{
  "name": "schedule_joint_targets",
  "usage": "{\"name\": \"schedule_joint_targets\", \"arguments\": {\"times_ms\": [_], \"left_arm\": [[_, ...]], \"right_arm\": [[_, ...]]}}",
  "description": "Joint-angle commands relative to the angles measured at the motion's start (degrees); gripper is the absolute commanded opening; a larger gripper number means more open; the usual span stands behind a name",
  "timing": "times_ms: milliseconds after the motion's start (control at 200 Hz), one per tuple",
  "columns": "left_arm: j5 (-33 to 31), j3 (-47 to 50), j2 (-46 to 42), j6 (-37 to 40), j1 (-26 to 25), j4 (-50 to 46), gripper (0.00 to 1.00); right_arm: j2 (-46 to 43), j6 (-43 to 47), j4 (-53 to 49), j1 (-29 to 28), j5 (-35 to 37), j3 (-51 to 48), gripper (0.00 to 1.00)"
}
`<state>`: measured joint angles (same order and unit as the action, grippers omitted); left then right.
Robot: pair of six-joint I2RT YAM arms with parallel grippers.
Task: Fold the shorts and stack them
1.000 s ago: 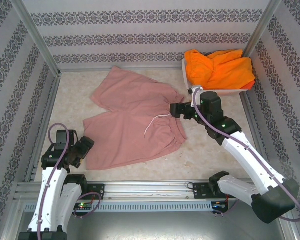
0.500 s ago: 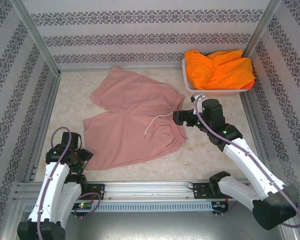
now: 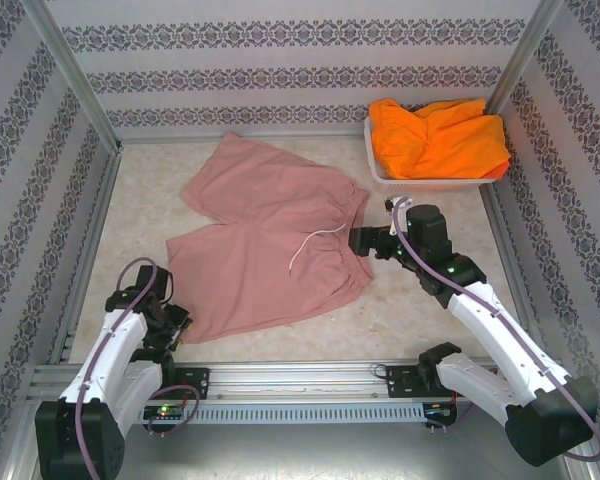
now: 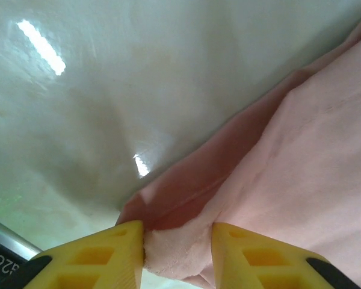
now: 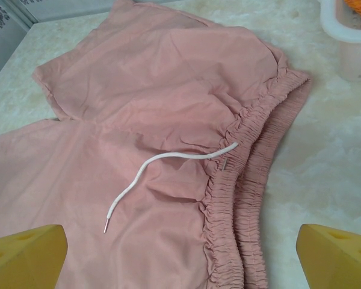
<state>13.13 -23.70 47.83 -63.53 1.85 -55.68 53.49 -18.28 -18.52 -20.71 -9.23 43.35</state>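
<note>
While the dusty pink cloth shorts (image 3: 270, 250) lie spread mid-table, your left gripper (image 4: 177, 250), half closed, straddles their near-left corner, though you cannot tell if it pinches the cloth; your right gripper (image 5: 180, 256) hangs wide open and empty at their right edge

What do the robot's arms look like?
The left arm and right arm are white with chunky black joints. A purple cable loops along each. The left tool and right tool have blocky yellow fingers.
</note>
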Motion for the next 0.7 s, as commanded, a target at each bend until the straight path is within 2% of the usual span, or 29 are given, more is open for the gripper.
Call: {"name": "schedule_joint_targets", "arguments": {"times_ms": [0,245,400,540,694], "left_arm": [[0.8,1.6,0.5,-1.7,-1.1,2.6,0.29],[-1.7,-2.0,0.7,1.1,-1.2,3.0,0.00],[-4.4,-7.3,0.8,4.2,-1.2,2.1,0.00],[-5.6,-12.6,0.9,8.6,-1.1,2.4,0.00],[-8.1,-18.0,2.3,14.9,-1.1,2.2,0.00]], "right_arm": [[-0.6,-0.6,-0.2,0.6,-0.9,-1.1,0.98],[-0.9,2.8,-1.8,0.7,-1.7,-0.8,0.98],[-1.3,10.0,-3.4,0.5,-5.3,-0.2,0.97],[-1.5,20.3,-7.1,-1.3,-7.1,1.1,0.93],[-1.7,36.8,-12.3,-8.4,-2.0,1.8,0.87]]}}
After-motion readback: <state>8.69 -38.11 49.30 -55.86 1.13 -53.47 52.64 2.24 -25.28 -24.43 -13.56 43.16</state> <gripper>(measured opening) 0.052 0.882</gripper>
